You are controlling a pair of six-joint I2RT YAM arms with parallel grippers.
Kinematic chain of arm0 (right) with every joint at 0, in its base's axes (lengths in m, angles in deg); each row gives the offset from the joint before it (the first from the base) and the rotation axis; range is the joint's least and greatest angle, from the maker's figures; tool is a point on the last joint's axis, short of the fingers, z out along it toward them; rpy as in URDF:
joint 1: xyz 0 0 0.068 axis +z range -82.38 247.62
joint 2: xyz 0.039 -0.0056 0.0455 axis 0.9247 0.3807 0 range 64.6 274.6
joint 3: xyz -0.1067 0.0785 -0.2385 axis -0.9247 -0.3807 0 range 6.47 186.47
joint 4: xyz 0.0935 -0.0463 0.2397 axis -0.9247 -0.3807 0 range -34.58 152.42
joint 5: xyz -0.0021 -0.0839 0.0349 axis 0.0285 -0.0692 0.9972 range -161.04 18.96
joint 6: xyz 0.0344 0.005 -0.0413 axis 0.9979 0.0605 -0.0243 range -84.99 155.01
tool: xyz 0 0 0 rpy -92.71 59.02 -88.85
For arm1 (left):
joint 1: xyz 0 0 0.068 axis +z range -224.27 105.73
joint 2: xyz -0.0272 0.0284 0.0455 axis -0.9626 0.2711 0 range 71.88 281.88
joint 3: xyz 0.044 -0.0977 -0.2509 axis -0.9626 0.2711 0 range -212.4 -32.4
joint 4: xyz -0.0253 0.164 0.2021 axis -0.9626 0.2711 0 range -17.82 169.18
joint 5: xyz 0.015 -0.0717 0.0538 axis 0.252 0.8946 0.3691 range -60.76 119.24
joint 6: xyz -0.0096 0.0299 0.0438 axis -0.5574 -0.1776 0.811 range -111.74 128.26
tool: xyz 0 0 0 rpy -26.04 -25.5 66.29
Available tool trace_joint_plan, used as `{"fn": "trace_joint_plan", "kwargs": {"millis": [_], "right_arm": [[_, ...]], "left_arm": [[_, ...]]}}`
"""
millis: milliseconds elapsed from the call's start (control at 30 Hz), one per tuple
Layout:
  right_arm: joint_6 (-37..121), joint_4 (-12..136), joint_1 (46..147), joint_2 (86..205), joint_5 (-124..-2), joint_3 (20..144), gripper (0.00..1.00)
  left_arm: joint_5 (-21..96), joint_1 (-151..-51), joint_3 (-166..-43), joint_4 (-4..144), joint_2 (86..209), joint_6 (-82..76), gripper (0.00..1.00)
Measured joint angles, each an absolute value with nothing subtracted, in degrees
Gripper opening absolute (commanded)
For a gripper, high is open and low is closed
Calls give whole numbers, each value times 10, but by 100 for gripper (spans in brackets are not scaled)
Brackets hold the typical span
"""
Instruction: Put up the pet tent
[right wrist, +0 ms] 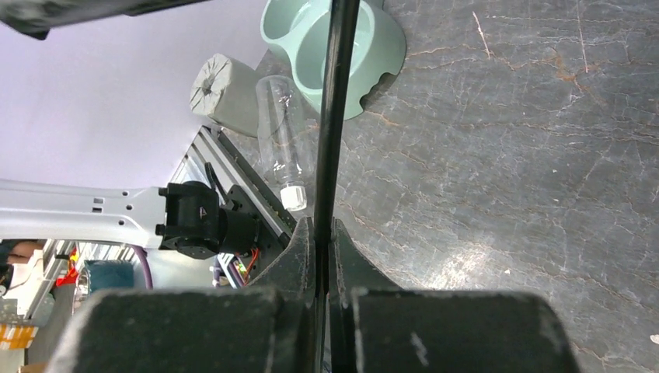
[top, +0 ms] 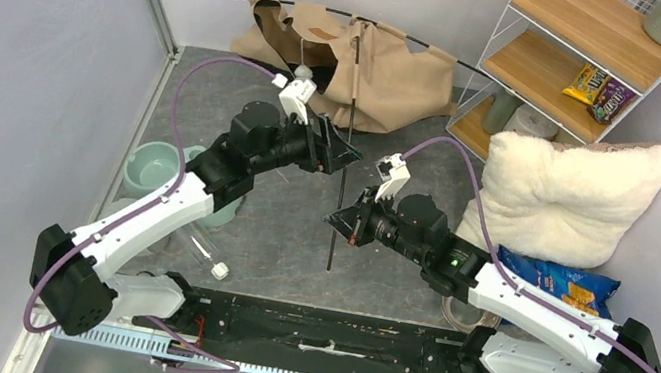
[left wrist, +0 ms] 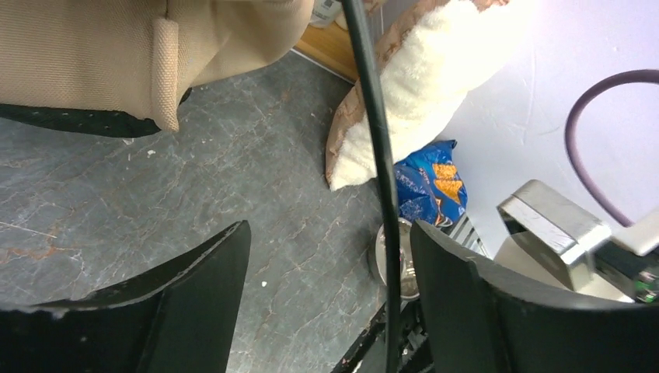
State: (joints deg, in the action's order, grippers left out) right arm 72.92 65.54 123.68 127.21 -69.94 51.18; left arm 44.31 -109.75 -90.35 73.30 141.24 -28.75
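Right wrist: right fingers [right wrist: 299, 249] pinch the tent pole [right wrist: 336, 116]; left fingers [left wrist: 194, 295] spread wide around it.

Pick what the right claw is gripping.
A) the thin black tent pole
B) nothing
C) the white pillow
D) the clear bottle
A: in the right wrist view the right claw is closed on the black tent pole, which runs out from between its fingers.

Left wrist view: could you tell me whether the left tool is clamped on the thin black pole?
No, the left tool stands open, with the thin black pole running between its separated jaws.
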Motion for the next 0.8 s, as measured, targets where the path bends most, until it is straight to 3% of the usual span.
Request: {"fn": "trace_joint_plan", "kwargs": {"millis": [500, 633, 800], "right_arm": [[747, 658, 1237, 1271, -722, 512, 0], [748, 654, 1237, 1272, -715, 521, 0], [753, 653, 1237, 1273, -706, 538, 0]], "left_arm": [[286, -1096, -861, 744, 1234, -228, 85], [277, -1096, -825, 703, 1255, -207, 84], [281, -1096, -823, 669, 1338, -172, 89]]}}
